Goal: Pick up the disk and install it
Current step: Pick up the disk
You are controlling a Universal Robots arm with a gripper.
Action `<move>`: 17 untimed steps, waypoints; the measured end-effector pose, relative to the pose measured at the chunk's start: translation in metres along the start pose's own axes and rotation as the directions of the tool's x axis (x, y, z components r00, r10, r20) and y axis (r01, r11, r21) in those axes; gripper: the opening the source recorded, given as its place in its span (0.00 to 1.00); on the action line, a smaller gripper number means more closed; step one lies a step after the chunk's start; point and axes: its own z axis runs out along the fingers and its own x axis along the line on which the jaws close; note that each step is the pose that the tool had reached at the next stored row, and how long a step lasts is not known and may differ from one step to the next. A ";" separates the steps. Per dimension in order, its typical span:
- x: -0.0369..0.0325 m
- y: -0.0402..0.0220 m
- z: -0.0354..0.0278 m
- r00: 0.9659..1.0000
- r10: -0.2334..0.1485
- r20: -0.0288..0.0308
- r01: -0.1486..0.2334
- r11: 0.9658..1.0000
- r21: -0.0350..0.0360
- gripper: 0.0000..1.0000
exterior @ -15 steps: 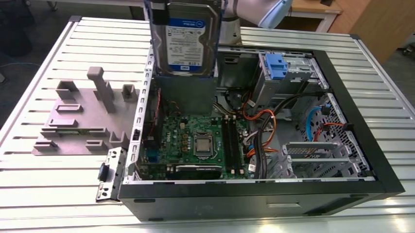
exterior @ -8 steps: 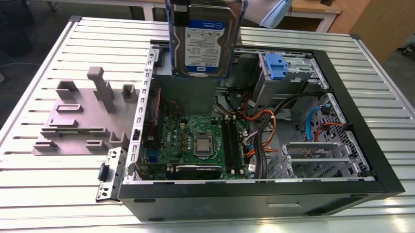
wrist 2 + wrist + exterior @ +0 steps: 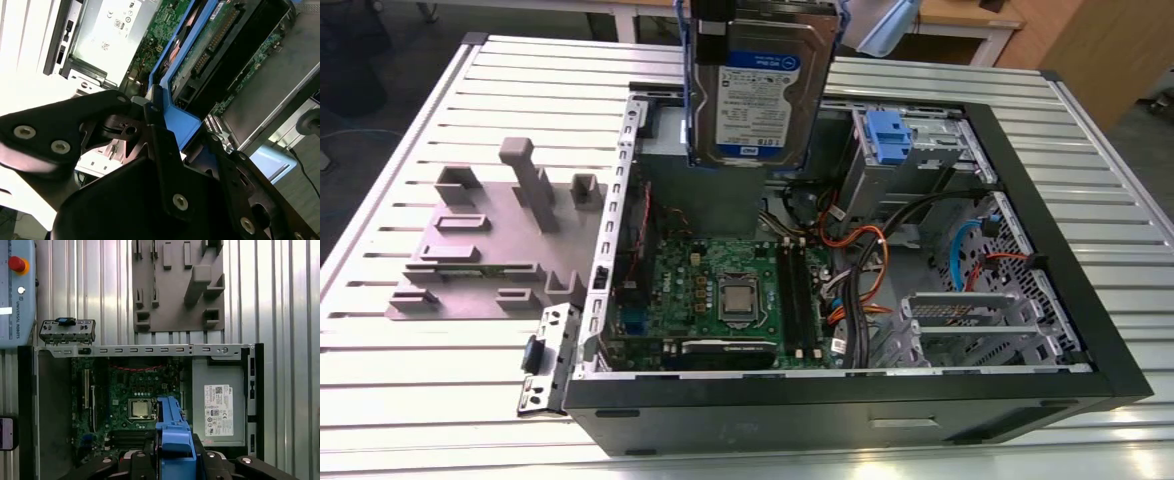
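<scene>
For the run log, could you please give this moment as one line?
hand: shut on the disk | the disk: upright above computer case | install: not yet

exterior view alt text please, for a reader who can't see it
The disk hangs upright, label facing the camera, above an open computer case lying on a slatted metal table, its motherboard facing up. A grey holder block sits on the table to the exterior view's left of the case.
</scene>
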 end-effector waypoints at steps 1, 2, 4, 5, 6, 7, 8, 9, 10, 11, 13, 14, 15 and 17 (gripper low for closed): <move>0.0000 -0.0001 0.0000 1.000 0.000 0.000 0.000 1.000 0.000 0.36; 0.0000 -0.0001 0.0000 1.000 0.000 0.000 0.000 1.000 0.000 0.36; 0.0001 -0.0001 0.0000 1.000 0.000 0.000 0.000 1.000 0.000 0.36; 0.0001 -0.0002 -0.0001 1.000 0.000 0.000 0.000 1.000 0.000 0.36; 0.0001 -0.0002 -0.0001 1.000 0.000 0.000 0.000 1.000 0.000 0.36; 0.0001 -0.0002 -0.0001 1.000 0.000 0.000 0.000 1.000 0.000 0.36; 0.0001 -0.0003 -0.0001 1.000 0.000 0.000 0.000 1.000 0.000 0.36; 0.0001 -0.0004 -0.0001 1.000 0.000 0.000 0.000 1.000 0.000 0.36; 0.0001 -0.0004 -0.0001 1.000 0.000 0.000 0.000 1.000 0.000 0.36; 0.0001 -0.0005 -0.0001 1.000 0.000 0.000 0.000 1.000 0.000 0.36; 0.0001 -0.0005 -0.0001 1.000 0.000 0.000 0.000 1.000 0.000 0.36; 0.0001 -0.0005 -0.0001 1.000 0.000 0.000 0.000 1.000 0.000 0.36; 0.0003 -0.0006 0.0000 1.000 0.000 0.000 0.000 1.000 0.000 0.36; 0.0013 -0.0006 -0.0001 1.000 0.000 0.000 0.000 1.000 0.000 0.36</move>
